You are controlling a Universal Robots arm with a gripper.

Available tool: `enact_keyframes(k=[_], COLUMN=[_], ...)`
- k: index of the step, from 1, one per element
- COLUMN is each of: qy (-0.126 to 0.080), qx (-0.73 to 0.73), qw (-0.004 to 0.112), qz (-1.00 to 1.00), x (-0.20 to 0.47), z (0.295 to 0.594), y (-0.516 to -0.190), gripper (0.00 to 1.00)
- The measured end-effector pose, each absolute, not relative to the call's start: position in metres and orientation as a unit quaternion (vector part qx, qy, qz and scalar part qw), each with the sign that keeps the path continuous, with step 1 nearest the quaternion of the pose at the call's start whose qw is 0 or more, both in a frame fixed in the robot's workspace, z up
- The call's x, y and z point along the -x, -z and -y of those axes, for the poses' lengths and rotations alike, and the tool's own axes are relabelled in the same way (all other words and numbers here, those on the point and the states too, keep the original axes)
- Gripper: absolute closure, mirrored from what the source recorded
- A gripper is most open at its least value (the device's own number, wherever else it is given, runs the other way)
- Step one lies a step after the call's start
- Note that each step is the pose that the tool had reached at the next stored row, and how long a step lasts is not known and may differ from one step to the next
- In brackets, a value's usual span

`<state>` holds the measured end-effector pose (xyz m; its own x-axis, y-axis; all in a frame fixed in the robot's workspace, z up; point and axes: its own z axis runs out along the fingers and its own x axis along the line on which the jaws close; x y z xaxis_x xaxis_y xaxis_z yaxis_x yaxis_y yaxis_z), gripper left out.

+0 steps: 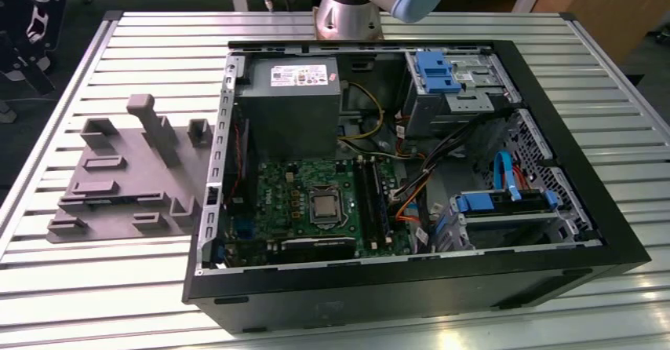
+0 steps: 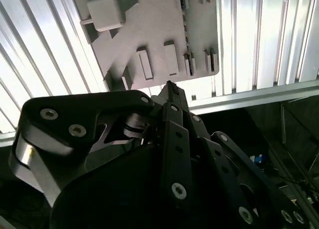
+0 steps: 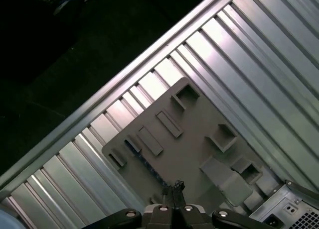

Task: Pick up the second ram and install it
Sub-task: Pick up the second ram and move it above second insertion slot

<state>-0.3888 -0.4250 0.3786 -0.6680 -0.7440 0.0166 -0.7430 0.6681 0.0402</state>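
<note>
A grey plastic fixture [image 1: 125, 177] lies on the slatted table at the exterior view's left, beside the open computer case [image 1: 419, 279]. A thin dark strip that looks like the second ram [image 3: 144, 162] stands on edge in the fixture; it shows in both wrist views [image 2: 186, 35]. My gripper [image 3: 174, 187] hangs well above the fixture [image 3: 199, 134], its fingers closed together with nothing between them. In the second wrist view its fingertips [image 2: 169, 88] sit over the fixture's edge. Inside the case, the motherboard's black memory slots [image 1: 369, 197] lie beside the processor socket.
The case holds a power supply [image 1: 290, 103], blue drive cages [image 1: 445, 75] and loose cables [image 1: 419, 185] near the memory slots. A tall post [image 1: 157, 130] rises from the fixture. The arm's base [image 1: 351, 12] stands behind the case. The table's edge rail [image 3: 99, 97] runs close to the fixture.
</note>
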Motion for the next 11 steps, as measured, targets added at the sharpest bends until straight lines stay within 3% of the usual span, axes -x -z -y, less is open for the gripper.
enact_keyframes(k=[11], qy=[0.014], qx=[-0.438], qw=[0.016], qz=[0.899], x=[0.3888], z=[0.425], y=[-0.3785], gripper=[0.89])
